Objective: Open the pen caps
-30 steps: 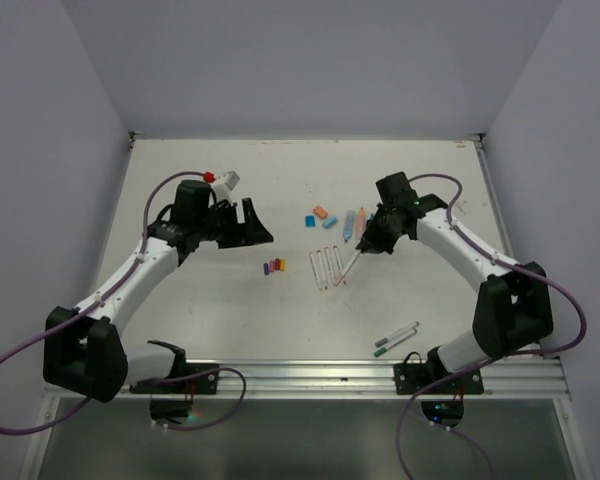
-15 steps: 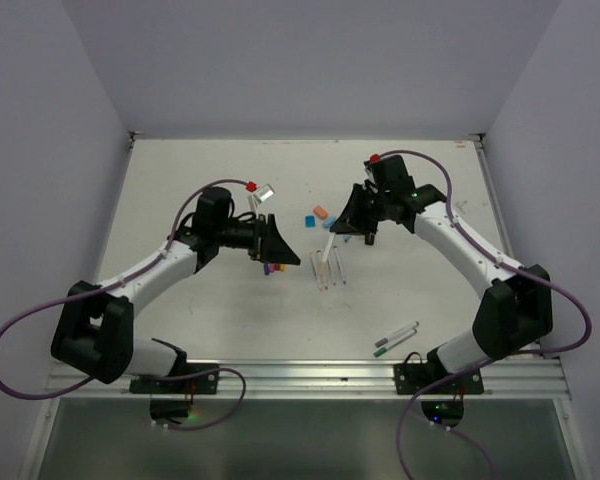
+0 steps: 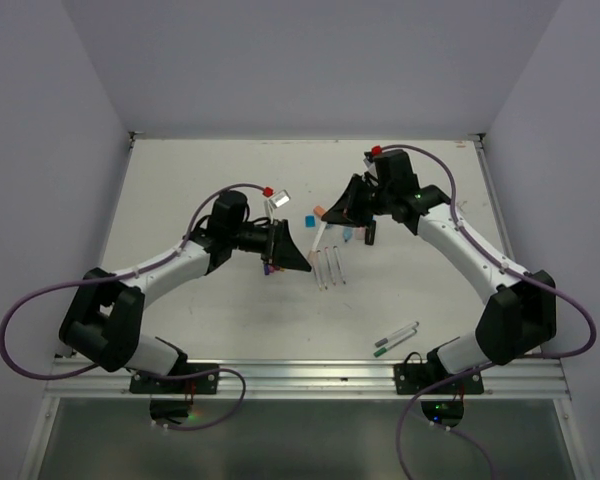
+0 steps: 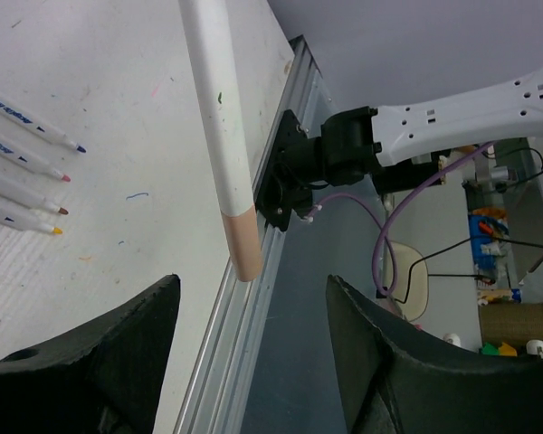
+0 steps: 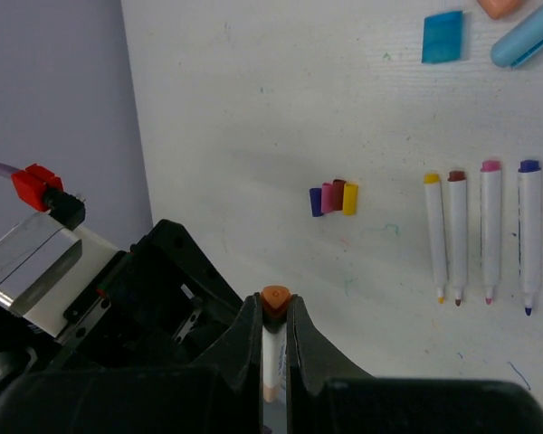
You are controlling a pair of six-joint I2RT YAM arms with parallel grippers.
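Left gripper [image 4: 251, 303]: fingers apart and empty, just left of the held pen.
Peach cap [image 4: 242, 242]: on the pen's free end, raised over mid-table. It lies just ahead of the gap between my left fingers and touches neither.
Pen barrel [image 4: 213, 99]: its long axis runs from the cap rightward and far, into the right gripper.
Right gripper [image 5: 272, 316]: clamped on the barrel.
Next move: I judge the left arm nearer; it closes on the cap and pulls along that axis.
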